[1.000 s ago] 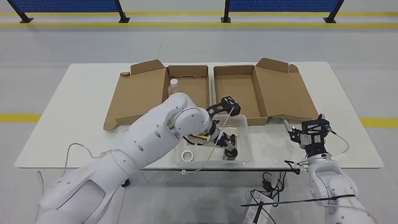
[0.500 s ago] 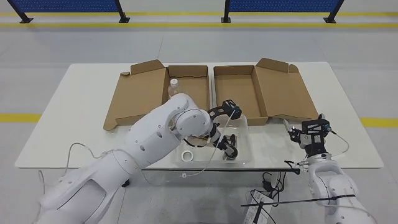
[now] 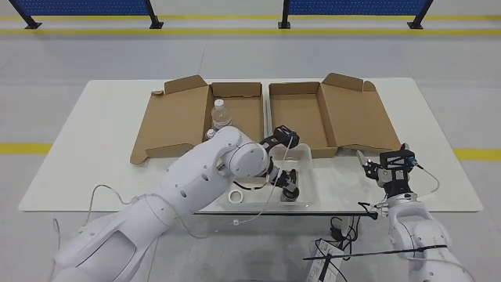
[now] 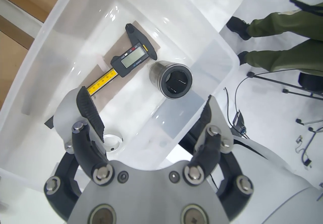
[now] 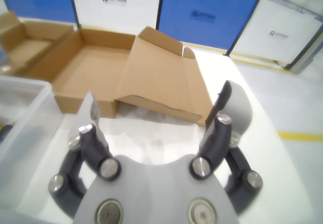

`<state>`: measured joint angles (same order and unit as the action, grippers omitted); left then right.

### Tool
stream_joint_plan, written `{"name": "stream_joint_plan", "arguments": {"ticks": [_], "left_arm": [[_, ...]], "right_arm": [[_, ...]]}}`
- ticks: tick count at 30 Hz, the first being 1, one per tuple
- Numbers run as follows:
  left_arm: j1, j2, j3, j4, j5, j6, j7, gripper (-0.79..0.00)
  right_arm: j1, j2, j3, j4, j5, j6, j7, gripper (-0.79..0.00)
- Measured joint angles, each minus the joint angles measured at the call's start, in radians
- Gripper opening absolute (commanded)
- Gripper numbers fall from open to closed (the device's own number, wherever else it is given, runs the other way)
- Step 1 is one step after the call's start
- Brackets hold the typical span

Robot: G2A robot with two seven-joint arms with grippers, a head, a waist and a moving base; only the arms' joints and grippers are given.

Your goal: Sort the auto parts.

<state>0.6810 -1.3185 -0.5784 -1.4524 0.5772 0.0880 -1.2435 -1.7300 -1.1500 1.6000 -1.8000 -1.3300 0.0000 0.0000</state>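
Two cardboard boxes (image 3: 246, 113), one clear bin (image 4: 161, 2) — one caliper (image 4: 128, 58), one bearing (image 4: 171, 79), one white ring (image 4: 112, 143).

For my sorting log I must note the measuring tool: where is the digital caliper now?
In the left wrist view the digital caliper lies flat inside the clear bin, close beside the black cylindrical bearing.

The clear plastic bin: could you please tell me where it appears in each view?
Top view: the clear plastic bin sits at the near edge of the table, in front of the cardboard boxes.
Left wrist view: directly beneath the left gripper, holding a caliper.
Right wrist view: its corner stands beside the right gripper.
Shared landmark: brown cardboard bordering the bin.
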Motion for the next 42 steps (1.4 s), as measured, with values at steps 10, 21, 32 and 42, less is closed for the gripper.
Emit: {"name": "stream_joint_plan", "arguments": {"ticks": [10,21,32,42], "left_arm": [[0.003,-0.030,0.044,0.020,0.000,0.065,-0.003,0.000],[-0.017,-0.061,0.067,0.094,-0.003,0.074,0.002,-0.169],[-0.023,-0.083,0.082,0.151,0.008,0.063,-0.003,-0.256],[-0.027,-0.101,0.093,0.175,0.017,0.046,-0.014,-0.326]], "right_arm": [[0.000,0.000,0.000,0.000,0.000,0.000,0.000,0.000],[0.000,0.000,0.000,0.000,0.000,0.000,0.000,0.000],[0.000,0.000,0.000,0.000,0.000,0.000,0.000,0.000],[0.000,0.000,0.000,0.000,0.000,0.000,0.000,0.000]]}}
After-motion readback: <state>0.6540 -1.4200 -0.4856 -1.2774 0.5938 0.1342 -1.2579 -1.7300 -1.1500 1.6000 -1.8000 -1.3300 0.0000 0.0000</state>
